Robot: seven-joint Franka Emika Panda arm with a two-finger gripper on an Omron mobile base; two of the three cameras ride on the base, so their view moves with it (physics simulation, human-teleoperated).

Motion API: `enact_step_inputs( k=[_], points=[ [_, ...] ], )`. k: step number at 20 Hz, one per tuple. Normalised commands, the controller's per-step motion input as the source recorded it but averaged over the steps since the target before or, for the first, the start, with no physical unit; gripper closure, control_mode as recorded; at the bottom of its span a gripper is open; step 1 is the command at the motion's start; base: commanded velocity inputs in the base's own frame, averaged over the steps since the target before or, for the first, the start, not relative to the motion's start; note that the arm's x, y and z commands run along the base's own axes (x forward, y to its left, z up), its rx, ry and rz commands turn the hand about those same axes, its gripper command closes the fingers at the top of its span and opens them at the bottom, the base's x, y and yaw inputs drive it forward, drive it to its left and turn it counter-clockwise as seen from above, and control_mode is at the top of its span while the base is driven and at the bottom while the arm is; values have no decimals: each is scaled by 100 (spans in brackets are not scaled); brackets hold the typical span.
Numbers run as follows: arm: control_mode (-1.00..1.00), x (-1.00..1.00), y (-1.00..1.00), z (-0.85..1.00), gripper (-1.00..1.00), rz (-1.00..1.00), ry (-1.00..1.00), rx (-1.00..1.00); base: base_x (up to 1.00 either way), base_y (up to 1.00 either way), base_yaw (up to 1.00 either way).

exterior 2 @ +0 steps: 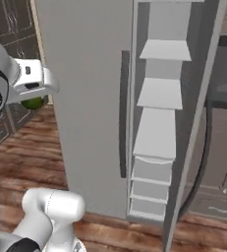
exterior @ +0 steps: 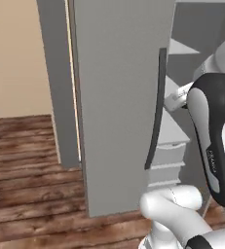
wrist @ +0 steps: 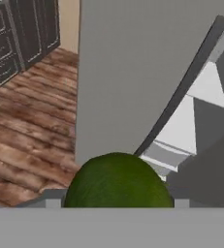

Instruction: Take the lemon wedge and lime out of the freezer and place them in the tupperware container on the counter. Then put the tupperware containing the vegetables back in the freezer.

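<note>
**Lime in the tool, outside the freezer**

The tool (exterior 2: 34, 98) pinches the lime (wrist: 118, 181), its jaws spread wide around the green fruit (a sliver of it shows under the white hand in the right base view). It hangs over the wood floor (exterior: 31, 160), in front of the closed door left of the open freezer (exterior 2: 156, 133), by the dark handle (exterior: 157, 112).
</note>
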Motion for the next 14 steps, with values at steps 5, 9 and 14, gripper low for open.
enact_step_inputs(
  k=[5,9,14],
  points=[
    [100,0,0,0,100,0,0,0,-8,30,97],
    [100,0,0,0,100,0,0,0,0,0,100],
    [100,0,0,0,100,0,0,0,0,0,100]
  ],
)
